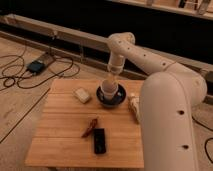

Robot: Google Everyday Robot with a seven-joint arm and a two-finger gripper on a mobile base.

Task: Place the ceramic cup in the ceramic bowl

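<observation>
The pale off-white ceramic cup (108,90) hangs upright above the dark glossy ceramic bowl (120,99), which sits on the far middle of the wooden table (60,135). My gripper (110,79) is right above the cup, at its rim, with the wrist pointing straight down. It still holds the cup. My white arm reaches in from the right and its large near segment (167,125) covers the table's right side.
A pale rectangular block (81,94) lies left of the bowl. A reddish-brown item (90,127) and a black flat device (99,140) lie at the table's front middle. A whitish object (134,107) lies right of the bowl. Cables and a blue box (36,66) are on the floor at left.
</observation>
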